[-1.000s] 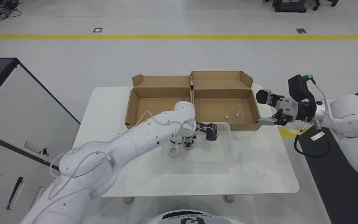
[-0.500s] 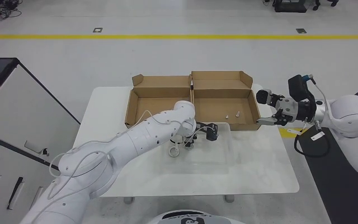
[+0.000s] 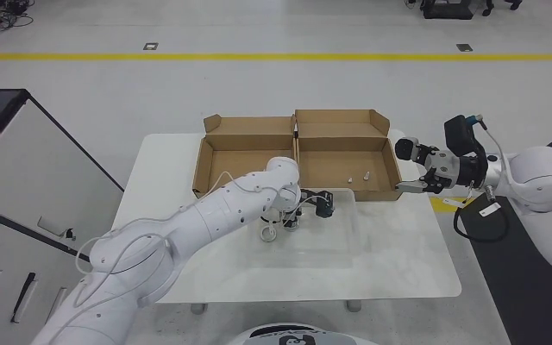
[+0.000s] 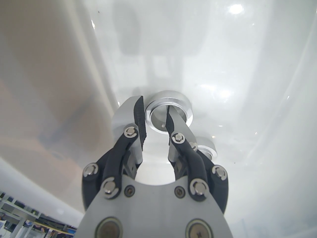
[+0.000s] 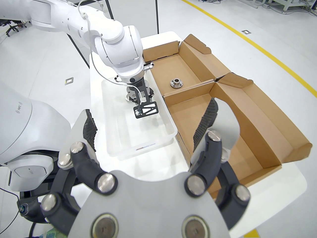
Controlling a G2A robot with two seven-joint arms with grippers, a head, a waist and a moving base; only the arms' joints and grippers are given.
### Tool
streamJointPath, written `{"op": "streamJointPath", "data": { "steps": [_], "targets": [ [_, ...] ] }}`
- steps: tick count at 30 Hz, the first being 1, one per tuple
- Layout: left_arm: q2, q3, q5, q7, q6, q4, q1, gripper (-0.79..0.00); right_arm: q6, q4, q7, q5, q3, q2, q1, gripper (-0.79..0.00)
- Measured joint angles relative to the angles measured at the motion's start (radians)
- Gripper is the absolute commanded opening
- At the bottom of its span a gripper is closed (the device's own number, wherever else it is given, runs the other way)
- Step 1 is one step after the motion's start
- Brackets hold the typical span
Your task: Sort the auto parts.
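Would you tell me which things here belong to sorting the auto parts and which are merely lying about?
Job: rings in tray; flanged part in left box; small parts in right box; left gripper, fingers astride one ring's wall; right gripper, open beside the right box.
Lying about: black frame, black mat, yellow floor line.

Two cardboard boxes (image 3: 241,168) — one tray (image 5: 128,134)

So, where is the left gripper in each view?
Top view: left gripper mid-table, inside the clear tray, before the cardboard boxes.
Left wrist view: gripper in the foreground, one finger inside a silver ring.
Right wrist view: gripper farther off, inside the same tray.
Shared landmark: the tray.
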Motion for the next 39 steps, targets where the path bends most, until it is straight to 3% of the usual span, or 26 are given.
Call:
{"op": "streamJointPath", "data": {
  "steps": [11, 17, 23, 29, 35, 39],
  "targets": [
    [-0.006, 0.000, -0.039, -0.043, 0.043, 0.007, -0.020, -0.785, 0.000, 0.000, 0.000, 0.000, 0.000, 0.000, 0.000, 0.000],
    [0.026, 0.000, -0.147, -0.092, 0.092, -0.078, -0.065, -0.785, 0.000, 0.000, 0.000, 0.000, 0.000, 0.000, 0.000, 0.000],
    [0.103, 0.000, -0.278, -0.166, 0.165, -0.252, -0.120, -0.785, 0.000, 0.000, 0.000, 0.000, 0.000, 0.000, 0.000, 0.000],
    [0.215, -0.044, -0.386, -0.197, 0.198, -0.430, -0.170, -0.785, 0.000, 0.000, 0.000, 0.000, 0.000, 0.000, 0.000, 0.000],
    [0.340, -0.197, -0.406, -0.136, 0.161, -0.546, -0.100, -0.785, 0.000, 0.000, 0.000, 0.000, 0.000, 0.000, 0.000, 0.000],
    [0.421, -0.345, -0.451, -0.018, 0.061, -0.594, -0.002, -0.785, 0.000, 0.000, 0.000, 0.000, 0.000, 0.000, 0.000, 0.000]
  ]
}}
